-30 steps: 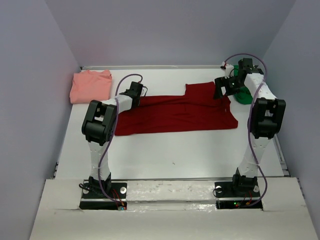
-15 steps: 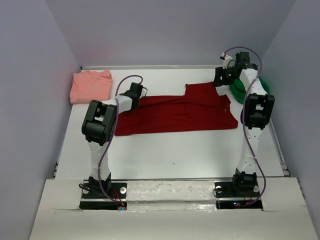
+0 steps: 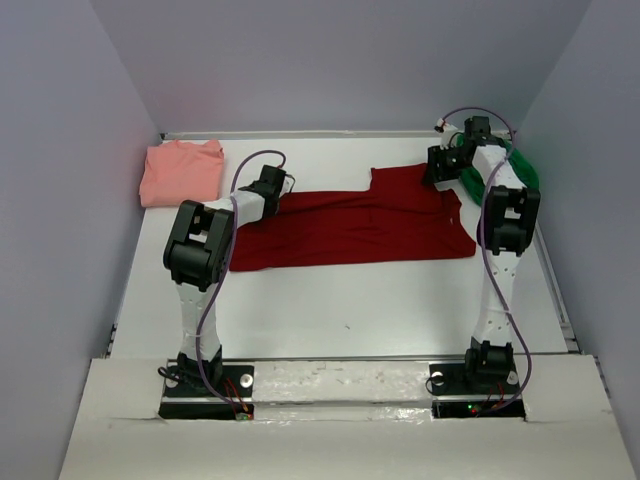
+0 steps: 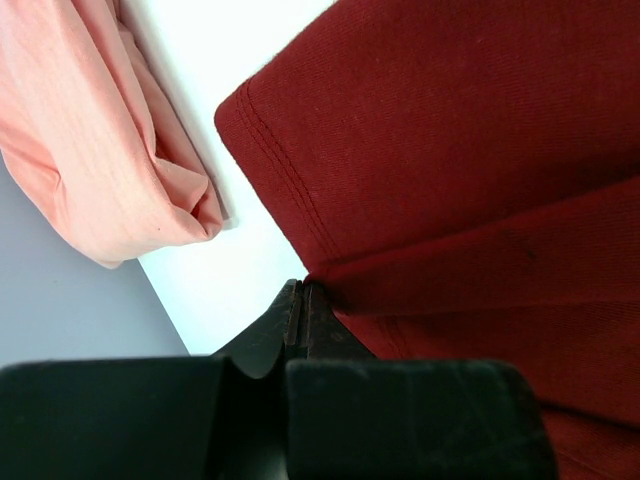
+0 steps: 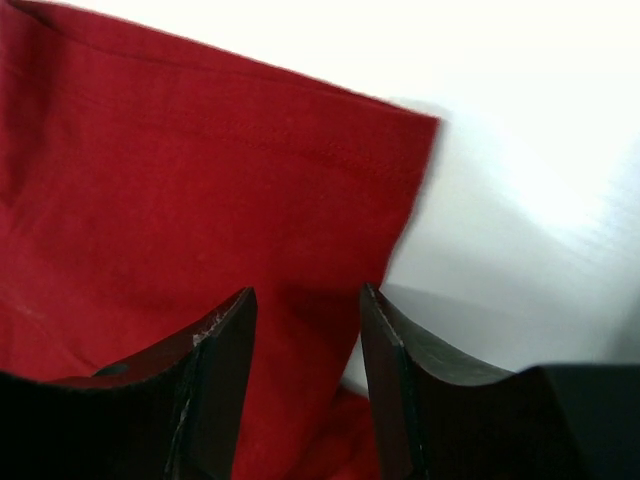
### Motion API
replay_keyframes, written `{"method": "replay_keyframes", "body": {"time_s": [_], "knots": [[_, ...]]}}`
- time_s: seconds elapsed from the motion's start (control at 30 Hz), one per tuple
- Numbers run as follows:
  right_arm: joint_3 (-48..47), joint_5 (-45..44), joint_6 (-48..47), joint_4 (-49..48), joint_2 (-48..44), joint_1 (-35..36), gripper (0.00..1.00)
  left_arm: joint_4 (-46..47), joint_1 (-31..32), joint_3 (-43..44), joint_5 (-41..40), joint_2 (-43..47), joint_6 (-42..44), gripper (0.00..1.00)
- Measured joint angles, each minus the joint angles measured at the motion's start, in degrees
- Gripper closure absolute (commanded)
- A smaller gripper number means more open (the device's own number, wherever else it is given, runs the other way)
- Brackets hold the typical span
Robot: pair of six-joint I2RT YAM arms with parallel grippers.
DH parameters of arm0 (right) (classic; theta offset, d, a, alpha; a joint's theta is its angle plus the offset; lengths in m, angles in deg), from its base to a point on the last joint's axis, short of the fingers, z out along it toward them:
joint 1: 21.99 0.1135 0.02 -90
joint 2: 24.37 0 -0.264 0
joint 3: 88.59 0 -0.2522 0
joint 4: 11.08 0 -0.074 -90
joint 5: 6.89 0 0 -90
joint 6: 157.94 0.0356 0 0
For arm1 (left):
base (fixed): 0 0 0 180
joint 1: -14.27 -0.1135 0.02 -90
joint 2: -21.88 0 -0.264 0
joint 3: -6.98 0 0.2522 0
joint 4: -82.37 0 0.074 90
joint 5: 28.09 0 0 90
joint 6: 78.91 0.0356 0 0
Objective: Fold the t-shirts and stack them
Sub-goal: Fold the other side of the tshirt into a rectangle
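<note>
The dark red t-shirt [image 3: 360, 225] lies spread flat across the middle of the table. My left gripper [image 3: 277, 190] is at its hem. The left wrist view has that gripper [image 4: 302, 292] shut, with a fold of the red cloth [image 4: 480, 150] running into its tips. My right gripper [image 3: 438, 172] is at the shirt's right sleeve. In the right wrist view it [image 5: 305, 300] is open, its fingers astride the sleeve's edge [image 5: 150, 180]. The salmon-pink t-shirt [image 3: 180, 170] lies folded at the back left. The green t-shirt [image 3: 524, 170] lies partly behind the right arm.
Grey walls close in the table on the left, back and right. The salmon-pink shirt [image 4: 90, 150] lies close to the red shirt's hem, next to the left wall. The right arm's upper link [image 3: 505, 215] stands just right of the red shirt.
The right arm has swung to the left, uncovering more of the green shirt, while its gripper came down to the red sleeve. The left arm has not moved.
</note>
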Motion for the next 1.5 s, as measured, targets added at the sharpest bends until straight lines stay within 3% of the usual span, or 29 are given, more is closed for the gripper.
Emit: {"method": "replay_keyframes", "body": {"time_s": [0.47, 0.67, 0.97, 1.1, 1.23, 1.43, 1.5], "knots": [[-11.1, -1.3, 1.4, -1.4, 6.5, 0.0, 0.48, -0.3, 0.0, 0.0, 0.0, 0.0, 0.0, 1.00], [-12.3, -1.7, 1.5, -1.3, 7.0, 0.0, 0.63, -0.6, 0.0, 0.0, 0.0, 0.0, 0.0, 1.00], [-11.8, -1.8, 1.2, -0.5, 7.0, 0.0, 0.53, -0.8, 0.0, 0.0, 0.0, 0.0, 0.0, 1.00], [-11.8, -1.8, 1.0, -0.3, 7.0, 0.1, 0.54, -0.9, 0.0, 0.0, -0.1, 0.0, -0.1, 1.00], [-11.8, -1.7, 0.4, 0.3, 7.0, 0.4, 0.63, -0.9, 0.0, -0.5, -0.1, 0.1, -0.1, 1.00], [-11.8, -1.7, -0.3, 1.4, 7.2, 1.9, 0.98, -0.9, 0.0, -0.6, -0.1, 0.1, -0.1, 1.00], [-11.8, -1.7, -0.5, 1.4, 7.3, 2.2, 1.00, -0.9, 0.0, -0.6, -0.1, 0.1, -0.1, 1.00]]}}
